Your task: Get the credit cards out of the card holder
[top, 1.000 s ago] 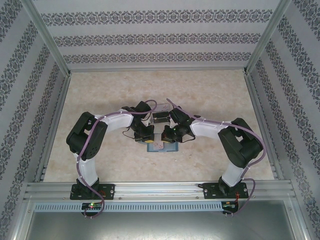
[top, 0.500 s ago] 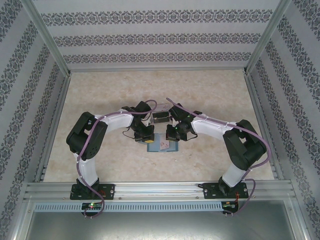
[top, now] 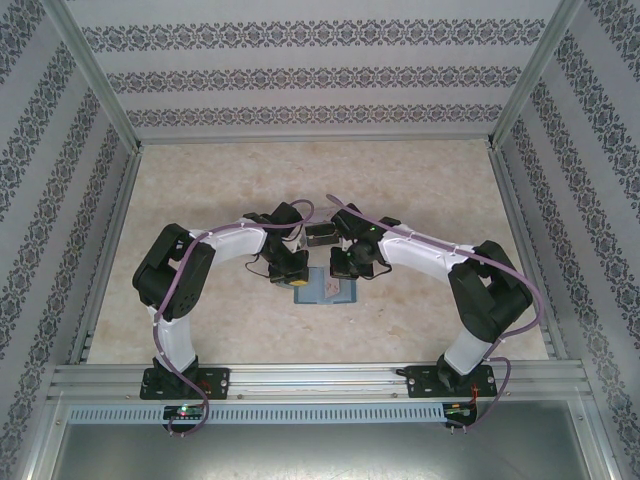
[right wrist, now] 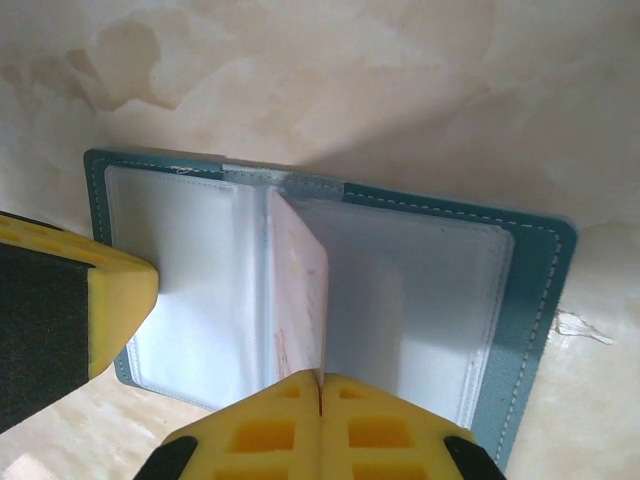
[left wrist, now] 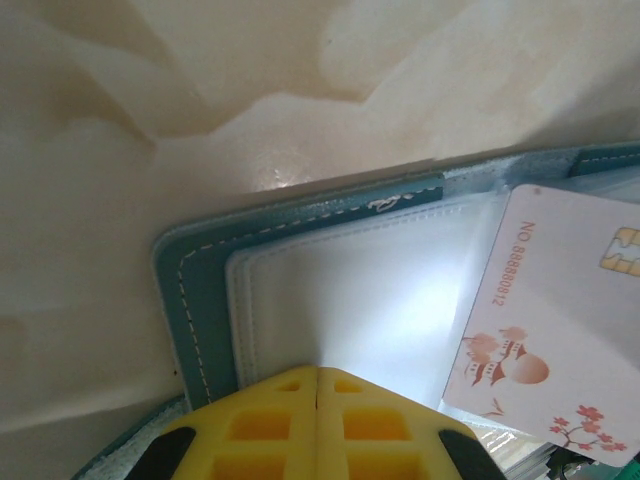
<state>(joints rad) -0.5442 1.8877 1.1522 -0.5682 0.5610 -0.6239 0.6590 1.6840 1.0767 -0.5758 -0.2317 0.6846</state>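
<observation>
On the table [top: 200, 200], centre, the card holder [top: 327, 290] is laid open btwn both arms. Its left leaf is pinned by the clenched left gripper [left wrist: 318, 385]. The right gripper [right wrist: 320, 385] is clamped on a credit card [right wrist: 300, 280], stood on edge; it's best drawn straight out w/ the pin held firm.

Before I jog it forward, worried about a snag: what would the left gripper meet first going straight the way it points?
Probably the clear plastic sleeve inside the open teal-blue stitched card holder; the left gripper seems to rest on it, though depth is unclear.
</observation>
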